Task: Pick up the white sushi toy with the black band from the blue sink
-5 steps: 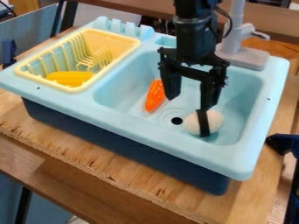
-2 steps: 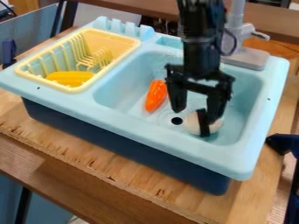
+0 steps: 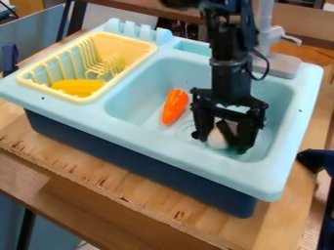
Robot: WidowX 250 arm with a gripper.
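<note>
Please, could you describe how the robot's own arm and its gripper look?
The arm is black, with blocky joints and a thin dark cable looping out at one side. The gripper is black too: a wide, angular frame with two fingers.

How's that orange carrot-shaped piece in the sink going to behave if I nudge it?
The orange piece will probably roll in an arc, being rounded and tapered. Its shine suggests a slippery, probably stiff surface.
</note>
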